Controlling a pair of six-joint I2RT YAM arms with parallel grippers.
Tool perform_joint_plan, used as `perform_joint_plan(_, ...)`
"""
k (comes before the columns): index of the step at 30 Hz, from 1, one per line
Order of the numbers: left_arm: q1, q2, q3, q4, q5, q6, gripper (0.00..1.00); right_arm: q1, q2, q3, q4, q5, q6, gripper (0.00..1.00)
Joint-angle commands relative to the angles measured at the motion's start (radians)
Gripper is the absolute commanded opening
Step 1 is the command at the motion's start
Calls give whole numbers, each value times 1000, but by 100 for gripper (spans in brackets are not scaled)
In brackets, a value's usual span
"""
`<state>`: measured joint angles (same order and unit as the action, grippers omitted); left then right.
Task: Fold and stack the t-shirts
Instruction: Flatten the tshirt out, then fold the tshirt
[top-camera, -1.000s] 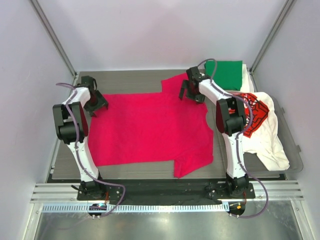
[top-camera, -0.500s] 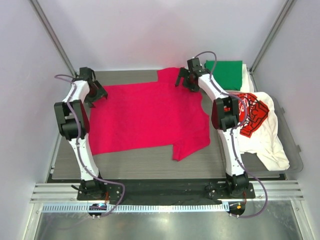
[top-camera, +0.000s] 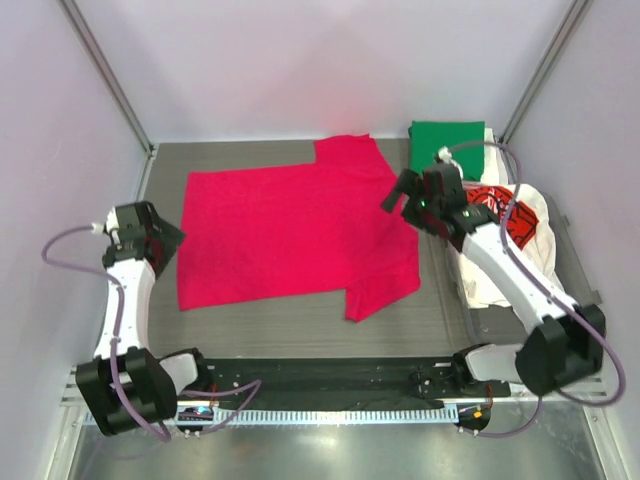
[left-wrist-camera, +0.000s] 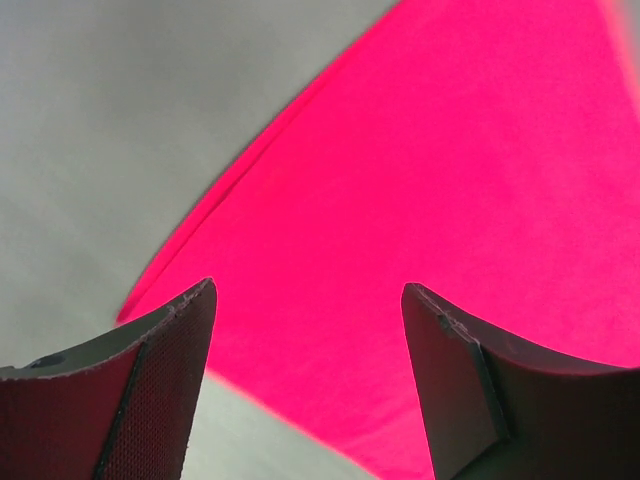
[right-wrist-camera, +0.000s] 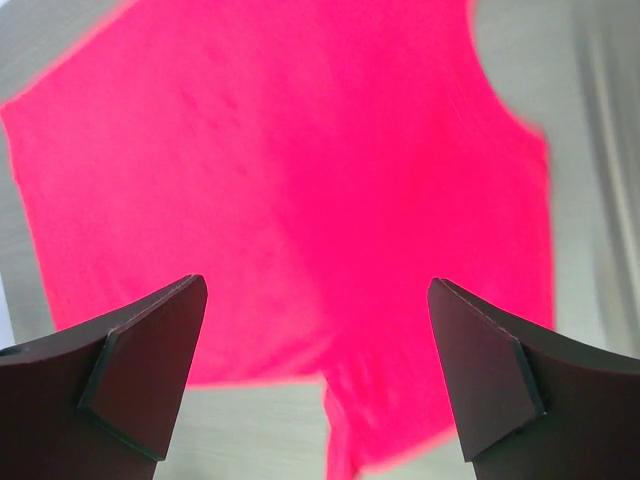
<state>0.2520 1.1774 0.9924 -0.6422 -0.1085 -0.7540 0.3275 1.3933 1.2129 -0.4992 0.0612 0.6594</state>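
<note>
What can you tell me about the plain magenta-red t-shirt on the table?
The plain magenta-red cloth t-shirt lies unfolded and nearly flat on the grey slatted table, hem toward the left, neck toward the right, one sleeve pointing far, one near. It looks soft and unprinted. The open left hand and open right hand hover over its edges without touching.

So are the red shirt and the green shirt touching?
Apart. The top view shows a strip of bare table between the sleeve of the red shirt and the near edge of the green shirt.

White-shelled left arm (top-camera: 122, 300) and right arm (top-camera: 505, 268), black joints; lilac cables (top-camera: 68, 235) from bases (top-camera: 185, 372) at 6 o'clock; dark wedge fingers (left-wrist-camera: 150, 400)
</note>
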Motion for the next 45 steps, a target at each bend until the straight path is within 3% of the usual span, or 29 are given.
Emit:
perform_joint_plan(1, 12, -94, -167, 21, -59, -125, 76, 11, -126, -232, 18, 29, 115, 98)
perform_joint_plan(5, 9, -94, -267, -19, -70, -174, 75, 19, -342, -424, -9, 48, 186, 98)
perform_joint_plan(8, 10, -96, -331, -10, -68, -209, 68, 18, -463, -513, -28, 68, 220, 98)
perform_joint_plan(15, 0, -32, -397, 38, -146, -212, 63, 19, -407, -552, -56, 78, 201, 100)
perform_joint_plan(18, 0, 34, -422, 85, -132, -215, 55, 19, -373, -547, -52, 81, 181, 100)
perform_joint_plan(26, -25, 126, -437, 174, -140, -225, 23, -1, -344, -566, -32, 91, 161, 100)
perform_joint_plan(27, -25, 131, -440, 180, -143, -225, 23, -1, -337, -566, -30, 89, 161, 100)
perform_joint_plan(32, -26, 136, -452, 229, -134, -200, 0, -2, -315, -579, -24, 69, 170, 100)
perform_joint_plan(41, -25, 99, -477, 266, -106, -197, 0, -1, -317, -653, 10, 9, 210, 88)
perform_joint_plan(45, -25, 79, -482, 266, -80, -199, 0, -1, -284, -696, 91, -33, 232, 74)
